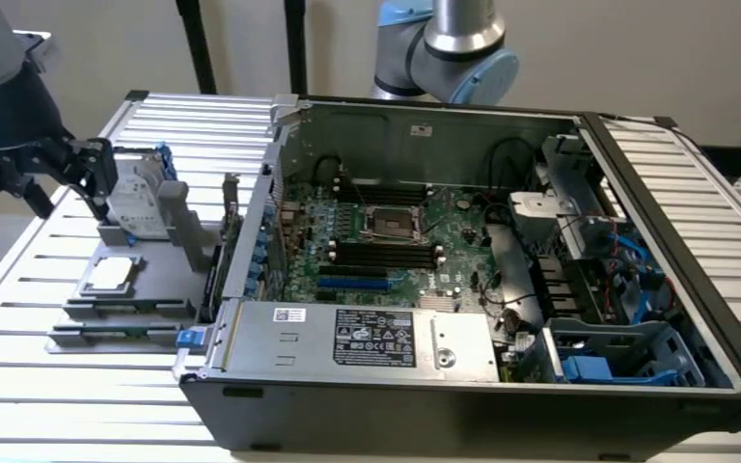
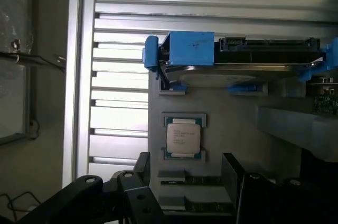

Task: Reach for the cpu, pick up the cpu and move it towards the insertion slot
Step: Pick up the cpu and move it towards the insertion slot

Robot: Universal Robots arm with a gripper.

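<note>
One cpu (image 2: 183, 138) below the spread hand (image 2: 185, 158), apart

The tool (image 1: 72, 185) hangs tilted downward — its two dark fingers (image 2: 141, 170) spread apart.

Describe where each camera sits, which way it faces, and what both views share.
Exterior view: raised, off the robot, looking down on the open computer case; the gripper shows at its left.
Wrist view: mounted behind the gripper's open fingers, looking down at the cpu.
Shared: the cpu and the hard drive.
</note>
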